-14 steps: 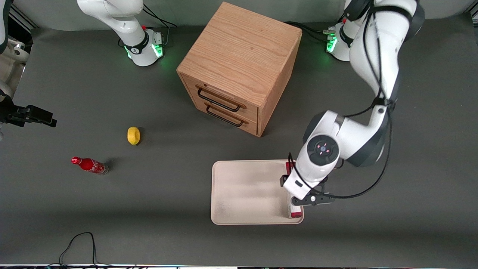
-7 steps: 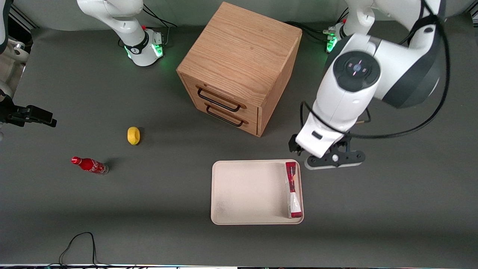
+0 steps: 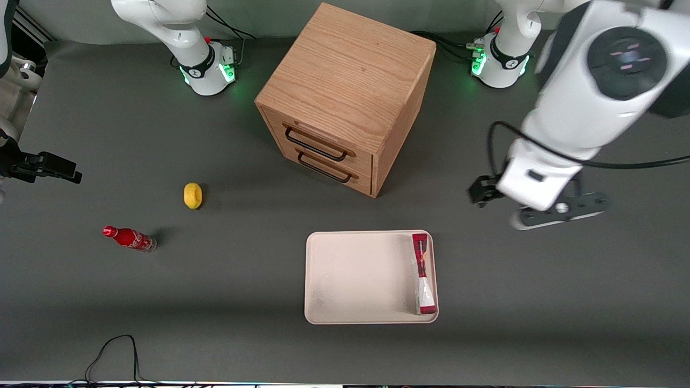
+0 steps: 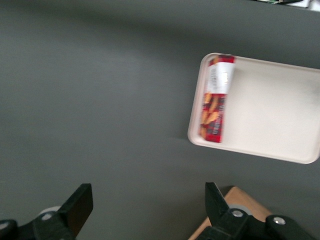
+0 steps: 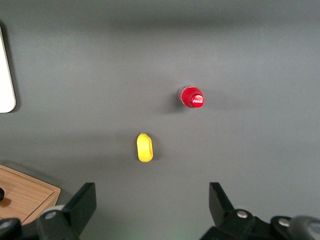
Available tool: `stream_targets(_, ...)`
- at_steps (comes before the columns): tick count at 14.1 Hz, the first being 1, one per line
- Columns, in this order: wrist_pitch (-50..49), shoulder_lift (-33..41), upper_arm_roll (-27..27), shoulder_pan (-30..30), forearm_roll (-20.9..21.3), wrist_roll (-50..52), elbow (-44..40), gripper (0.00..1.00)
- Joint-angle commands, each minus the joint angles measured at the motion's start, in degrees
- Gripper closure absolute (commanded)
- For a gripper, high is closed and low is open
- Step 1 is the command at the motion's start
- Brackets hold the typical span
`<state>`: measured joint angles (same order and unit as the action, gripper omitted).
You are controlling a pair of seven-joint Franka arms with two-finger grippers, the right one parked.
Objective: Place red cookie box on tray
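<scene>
Counting one red cookie box (image 3: 422,272), one tray (image 3: 350,280)

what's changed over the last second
The claw, a second ago low over the box at the tray's edge, has lifted away toward the working arm's end of the table, open and empty. The box stayed on the tray; cabinet, lemon and bottle haven't moved.

We saw a red-and-white cookie box (image 3: 422,274) lying on the cream tray (image 3: 356,277), black gripper (image 4: 145,210) fingers spread high up and off to the side of it.
</scene>
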<state>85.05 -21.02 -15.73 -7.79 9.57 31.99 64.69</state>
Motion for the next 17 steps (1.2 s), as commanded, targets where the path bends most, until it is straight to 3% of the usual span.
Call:
stream_targets(1, 0.73, 6.16, 0.09, 4.96, -1.4, -7.18, 8.86, 0.0)
stream_targets(6, 2.48, 12.49, 0.09, 15.07, -5.18, -21.34, 16.69, 0.0)
stream_targets(11, 9.06, 17.41, 1.13, 19.31, -5.96, -26.97, 25.99, 0.0)
stream_targets(14, 11.1, 18.65, 11.82, 11.34, -7.99, -28.56, 27.95, 0.0)
stream_targets(17, 11.19, 18.65, 15.11, 7.89, -8.17, -28.56, 27.43, 0.0)
